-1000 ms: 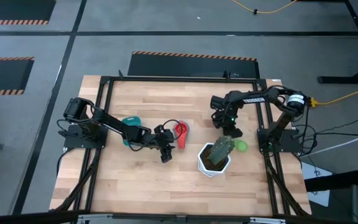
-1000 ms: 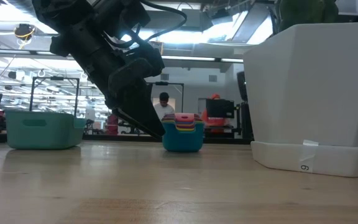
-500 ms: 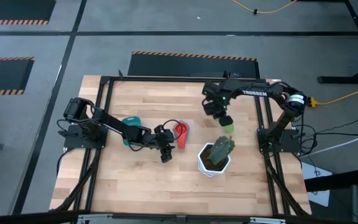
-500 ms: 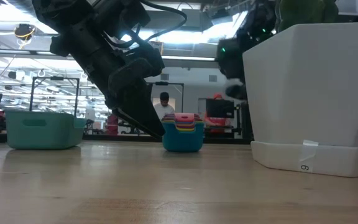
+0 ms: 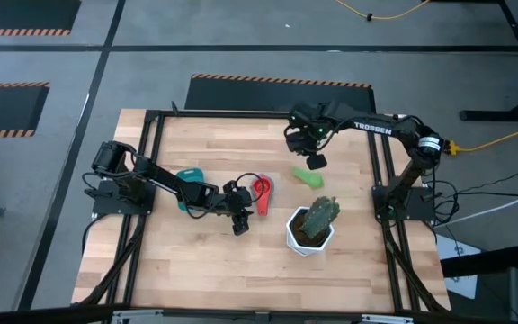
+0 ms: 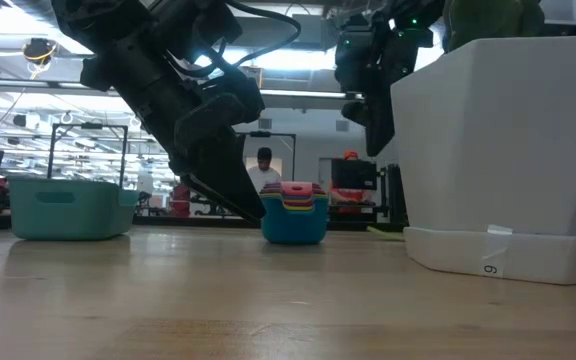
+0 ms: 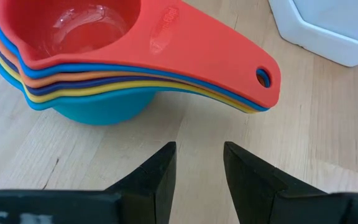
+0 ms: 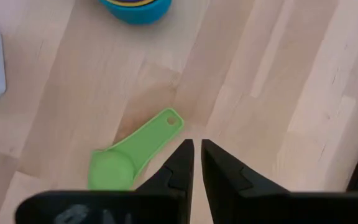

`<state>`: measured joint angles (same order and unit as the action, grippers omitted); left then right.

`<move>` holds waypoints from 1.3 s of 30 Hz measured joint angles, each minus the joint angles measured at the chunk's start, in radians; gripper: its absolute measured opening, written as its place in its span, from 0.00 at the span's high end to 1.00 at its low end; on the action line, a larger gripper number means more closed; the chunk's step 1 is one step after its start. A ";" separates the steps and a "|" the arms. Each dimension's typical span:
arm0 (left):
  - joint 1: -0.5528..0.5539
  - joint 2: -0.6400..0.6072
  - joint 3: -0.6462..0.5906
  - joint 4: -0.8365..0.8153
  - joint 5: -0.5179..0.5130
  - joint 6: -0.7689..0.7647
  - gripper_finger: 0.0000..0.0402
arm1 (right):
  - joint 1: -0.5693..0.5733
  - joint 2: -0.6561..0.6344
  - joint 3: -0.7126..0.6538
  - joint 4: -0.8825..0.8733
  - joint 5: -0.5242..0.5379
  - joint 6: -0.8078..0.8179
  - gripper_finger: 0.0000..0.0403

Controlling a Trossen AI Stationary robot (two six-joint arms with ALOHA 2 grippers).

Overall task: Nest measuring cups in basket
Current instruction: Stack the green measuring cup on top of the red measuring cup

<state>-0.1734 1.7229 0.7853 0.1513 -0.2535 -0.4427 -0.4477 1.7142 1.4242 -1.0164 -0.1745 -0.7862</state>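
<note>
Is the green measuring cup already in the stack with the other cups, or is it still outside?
Outside. The green measuring cup lies alone on the table, apart from the nested stack topped by the red cup.

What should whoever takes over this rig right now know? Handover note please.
Left gripper: jaws partly open, empty, low on the table facing the stack of nested measuring cups, red one on top.
Right gripper: jaws nearly shut, holding nothing, raised above the green measuring cup, which lies loose on the table near the white plant pot.
Teal basket: left side of the table, apart from the stack.
Done: most cups nested.
Left: add the green cup, get the stack into the basket.
</note>
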 joint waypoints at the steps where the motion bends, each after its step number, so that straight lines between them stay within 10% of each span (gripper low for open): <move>1: 0.000 0.000 0.000 0.000 0.000 0.000 0.68 | 0.000 0.000 0.002 -0.003 0.000 0.011 0.91; 15: 0.000 0.000 0.000 0.000 -0.052 0.000 0.68 | 0.000 0.000 0.002 0.060 0.001 0.157 0.90; 27: 0.000 0.000 0.000 0.000 -0.052 0.000 0.68 | 0.000 0.000 0.002 0.108 0.112 0.178 0.61; 39: 0.000 0.000 0.000 0.000 -0.052 -0.001 0.68 | -0.067 -0.001 -0.085 0.240 -0.149 0.068 0.58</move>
<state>-0.1734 1.7229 0.7853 0.1513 -0.3058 -0.4435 -0.5148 1.7134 1.3390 -0.7768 -0.3237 -0.7186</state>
